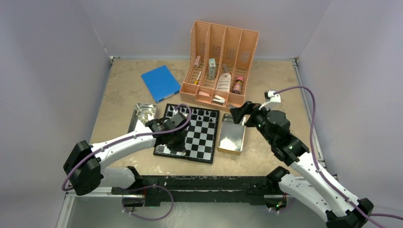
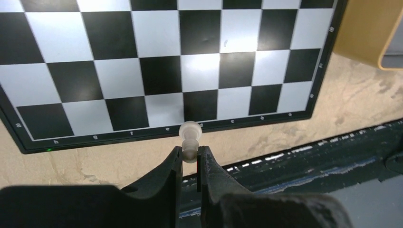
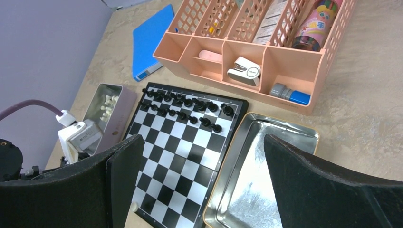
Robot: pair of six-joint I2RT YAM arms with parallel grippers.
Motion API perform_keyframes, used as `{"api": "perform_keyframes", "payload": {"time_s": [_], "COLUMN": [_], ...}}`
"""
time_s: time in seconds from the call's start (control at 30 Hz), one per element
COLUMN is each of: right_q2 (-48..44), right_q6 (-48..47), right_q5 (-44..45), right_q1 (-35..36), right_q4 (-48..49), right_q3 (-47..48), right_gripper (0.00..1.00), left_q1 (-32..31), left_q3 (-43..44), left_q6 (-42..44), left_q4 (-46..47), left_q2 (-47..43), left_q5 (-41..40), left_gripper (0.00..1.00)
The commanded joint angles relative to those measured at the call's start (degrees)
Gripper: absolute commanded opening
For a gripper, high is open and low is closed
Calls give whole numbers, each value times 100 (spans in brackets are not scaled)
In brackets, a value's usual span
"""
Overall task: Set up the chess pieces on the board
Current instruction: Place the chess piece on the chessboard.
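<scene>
Pawn (image 2: pixel 190 140) clamped lengthwise in left gripper (image 2: pixel 190 159) points base-first at board (image 2: pixel 157 33) edge lettered h, g, f, e; right gripper (image 3: pixel 202 147) gapes wide.

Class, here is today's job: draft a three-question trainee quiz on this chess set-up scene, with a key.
1. True or false: the left hand grips a pale pawn.
2. Which one stands wide open? A: left hand. B: right hand.
3. Fill in: the two full rows of pieces on the board are coloured ___.
Key: 1 true; 2 B; 3 black.
</scene>
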Motion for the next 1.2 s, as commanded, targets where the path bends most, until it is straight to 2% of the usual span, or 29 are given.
{"api": "perform_keyframes", "payload": {"time_s": [0.0, 0.6, 0.83, 0.97, 1.17], "right_q2": [27, 62, 68, 104, 165], "right_q6": [7, -103, -120, -124, -128], "right_q5": [69, -3, 23, 7, -27], "right_q1": [15, 17, 15, 15, 15], "right_q4": [149, 148, 184, 214, 260], "right_q3": [142, 91, 51, 30, 84], "right_gripper": [98, 98, 98, 99, 99], "left_q1": [-25, -25, -25, -25, -34], "left_q3": [-115, -63, -39, -26, 17], "left_q6": [-244, -301, -279, -271, -244], "left_q4": [100, 163, 145, 166, 146], "left_q2": [-41, 396, 520, 532, 532], "left_q5": [-506, -674, -667, -616, -609], "left_gripper": [6, 9, 16, 25, 25]}}
